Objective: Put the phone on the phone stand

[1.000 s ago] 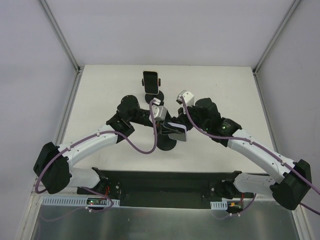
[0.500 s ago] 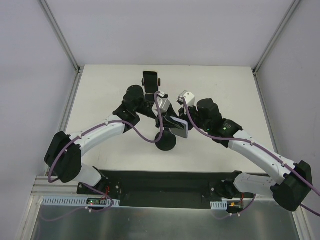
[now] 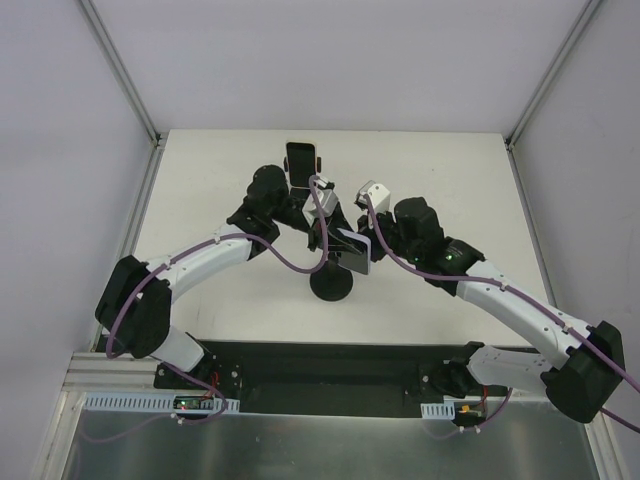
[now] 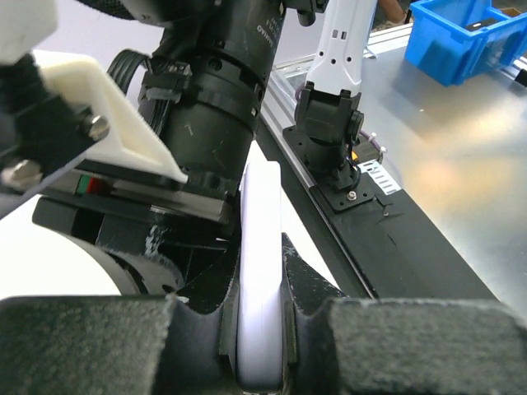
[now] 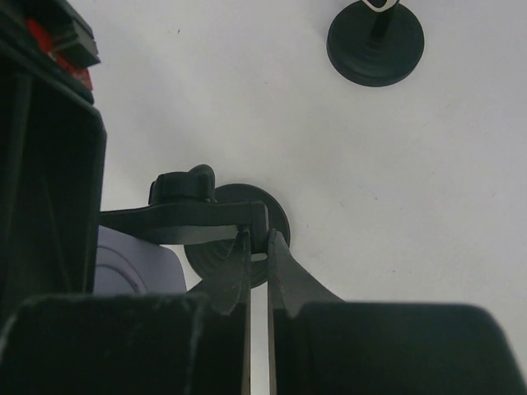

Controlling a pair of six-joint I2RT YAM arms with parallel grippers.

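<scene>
Left arm (image 3: 200, 262) reaches in to table (image 3: 450, 180) centre. Just behind its wrist, a rear phone (image 3: 300, 160) sits upright on a second stand (image 5: 375, 33). Left gripper (image 4: 259, 341): fingers clamped tight on the phone (image 4: 262, 239), gripped by its thin edge. The phone is held tilted, off the table, just above the stand (image 3: 331, 286); contact with the cradle cannot be told. Right gripper (image 5: 258, 247): fingers closed to a slit, pinching the end of the stand's black bracket (image 5: 206, 216).
</scene>
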